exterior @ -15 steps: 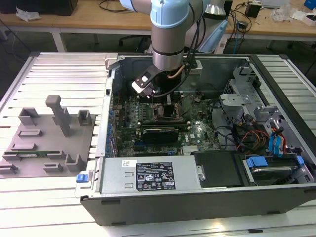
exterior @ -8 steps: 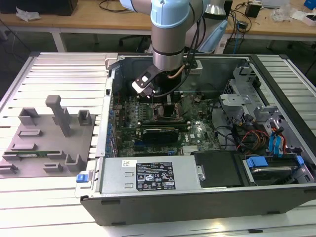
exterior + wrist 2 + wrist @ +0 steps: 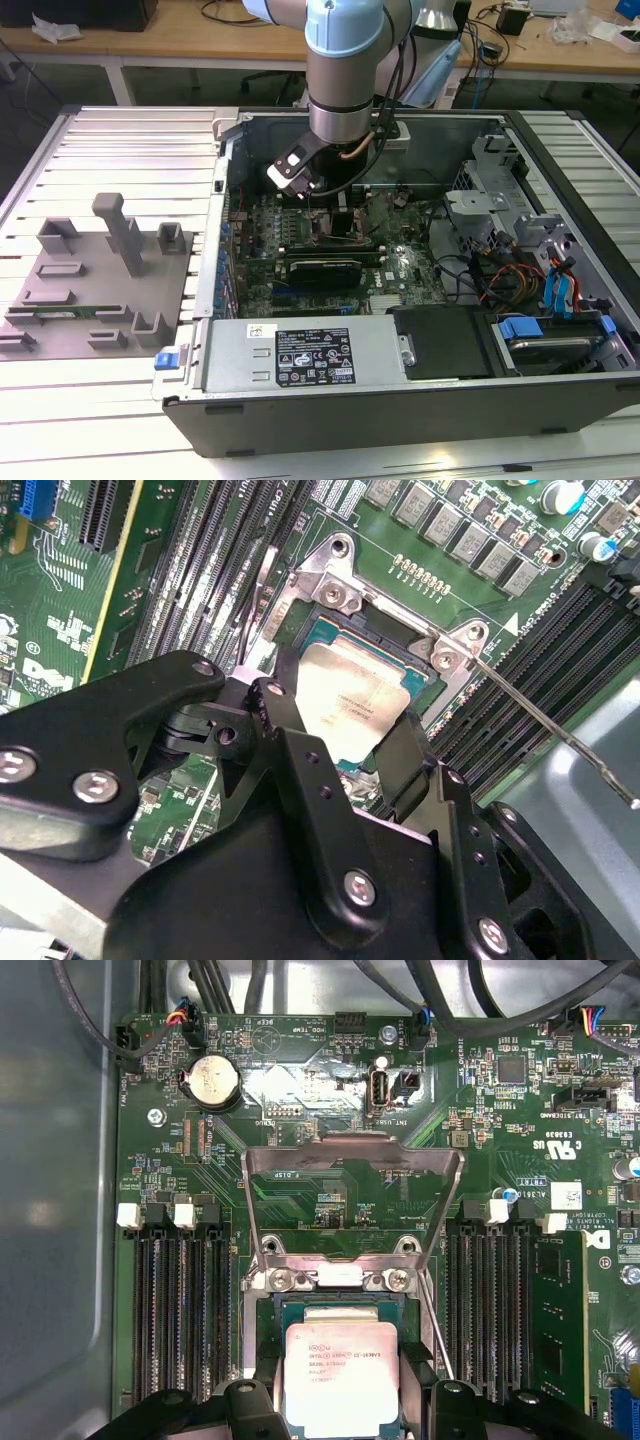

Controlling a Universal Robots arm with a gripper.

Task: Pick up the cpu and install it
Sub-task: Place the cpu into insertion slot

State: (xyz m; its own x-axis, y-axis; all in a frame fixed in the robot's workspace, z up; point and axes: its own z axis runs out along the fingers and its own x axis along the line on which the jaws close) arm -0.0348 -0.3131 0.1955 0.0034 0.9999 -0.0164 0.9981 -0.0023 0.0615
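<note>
You are seeing the gripper [image 3: 340, 720] clamping its jaws on the cpu [image 3: 340, 1370] at the open socket [image 3: 335, 590], while the computer case [image 3: 400, 400] is lying on a ribbed metal table [image 3: 120, 140], with wooden workbenches [image 3: 180, 40] standing behind.

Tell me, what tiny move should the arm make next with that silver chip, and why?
Probably just loosen its grip. The cpu seems to lie level inside the socket, the gripper clasps its two sides, and the load plate stands open, so the chip looks placed, though full seating is unclear.
</note>
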